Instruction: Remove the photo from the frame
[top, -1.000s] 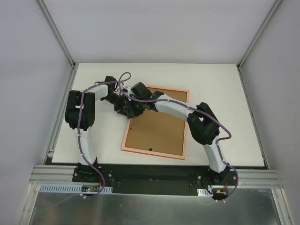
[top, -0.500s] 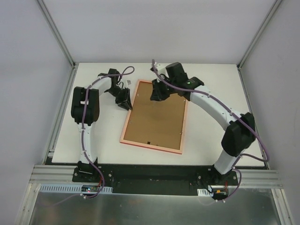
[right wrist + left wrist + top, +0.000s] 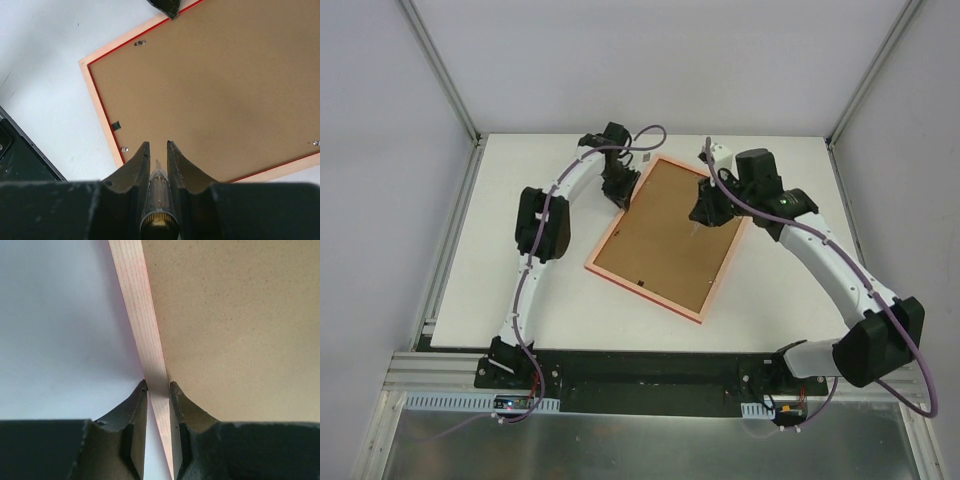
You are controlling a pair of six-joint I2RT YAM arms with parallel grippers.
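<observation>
The frame [image 3: 642,293] lies face down and askew on the white table, its pale pink-wood back up. The brown backing board [image 3: 665,235] fills it and hides the photo. My left gripper [image 3: 620,195] is at the frame's far left edge; in the left wrist view its jaws [image 3: 157,387] pinch the pale rail [image 3: 142,315] beside the board [image 3: 240,330]. My right gripper [image 3: 698,222] hovers over the board's far part, shut on a clear-tipped pen-like tool [image 3: 159,185] that points at the board [image 3: 225,85]. The red-lined rim [image 3: 97,110] shows there too.
Small metal tabs [image 3: 140,43] [image 3: 124,149] and a black clip [image 3: 116,125] sit along the board's edge. The black base rail [image 3: 650,370] runs along the table's near edge. Grey enclosure posts [image 3: 445,75] stand at the far corners.
The right arm swung from the left side across to the right and now hovers over the board. The left gripper moved right and a little back with the frame. The frame turned clockwise.
</observation>
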